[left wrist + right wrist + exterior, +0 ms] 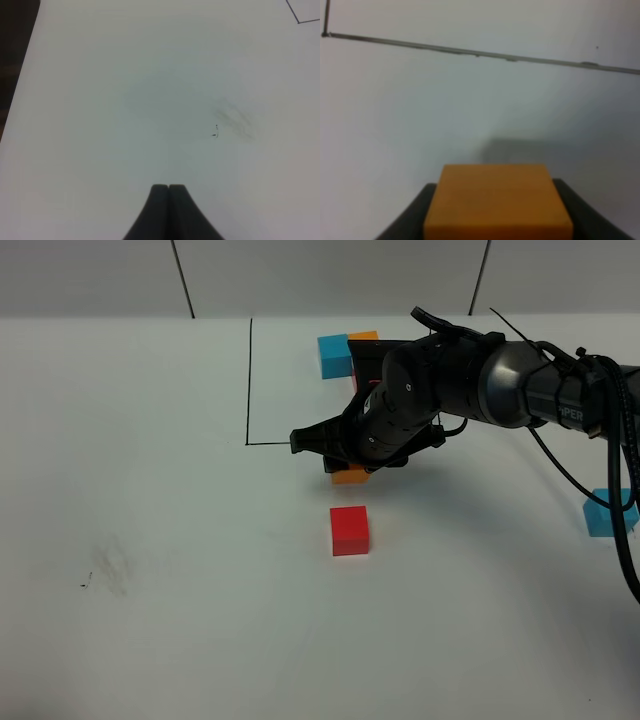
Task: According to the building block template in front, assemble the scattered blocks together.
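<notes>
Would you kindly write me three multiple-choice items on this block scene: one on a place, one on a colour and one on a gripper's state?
1. Seen from the high camera, where on the table does the unframed blue cube lie?
A) far left
B) far right, alone
C) centre front

2. What colour is the cube held in the right gripper?
A) red
B) orange
C) blue

3. How is the left gripper?
A) open
B) shut on a cube
C) shut, empty

Answers:
1 B: it sits by the right edge, apart from the other cubes.
2 B: the right wrist view shows the orange cube between its fingers.
3 C: its fingers meet over bare table.
</notes>
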`<state>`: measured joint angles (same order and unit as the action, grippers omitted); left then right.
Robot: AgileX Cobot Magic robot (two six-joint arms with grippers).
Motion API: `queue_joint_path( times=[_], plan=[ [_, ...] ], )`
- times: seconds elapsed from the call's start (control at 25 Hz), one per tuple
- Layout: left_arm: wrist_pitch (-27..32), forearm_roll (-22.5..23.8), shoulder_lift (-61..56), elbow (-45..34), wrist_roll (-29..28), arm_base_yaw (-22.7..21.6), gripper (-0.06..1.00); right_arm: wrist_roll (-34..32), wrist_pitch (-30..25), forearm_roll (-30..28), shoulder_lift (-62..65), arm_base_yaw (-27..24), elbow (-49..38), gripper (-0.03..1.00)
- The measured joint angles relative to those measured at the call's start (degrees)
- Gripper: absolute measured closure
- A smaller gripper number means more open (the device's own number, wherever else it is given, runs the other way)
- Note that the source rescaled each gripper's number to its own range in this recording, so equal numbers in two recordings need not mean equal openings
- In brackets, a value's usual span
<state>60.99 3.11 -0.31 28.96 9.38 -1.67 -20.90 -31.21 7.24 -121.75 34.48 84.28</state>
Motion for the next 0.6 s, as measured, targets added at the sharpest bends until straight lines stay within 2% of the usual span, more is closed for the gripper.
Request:
queue_joint_path(
  times=[0.24,0.6],
  plan=[
    [0.0,0.0,0.0,0.0,0.0,0.0,0.94,-1.0,-2.1,1.8,0.0,0.0,0.0,0.53],
    [0.0,0.0,0.0,0.0,0.0,0.0,0.94,-4.2,-2.1,2.8,0.0,0.0,0.0,0.53]
  ],
)
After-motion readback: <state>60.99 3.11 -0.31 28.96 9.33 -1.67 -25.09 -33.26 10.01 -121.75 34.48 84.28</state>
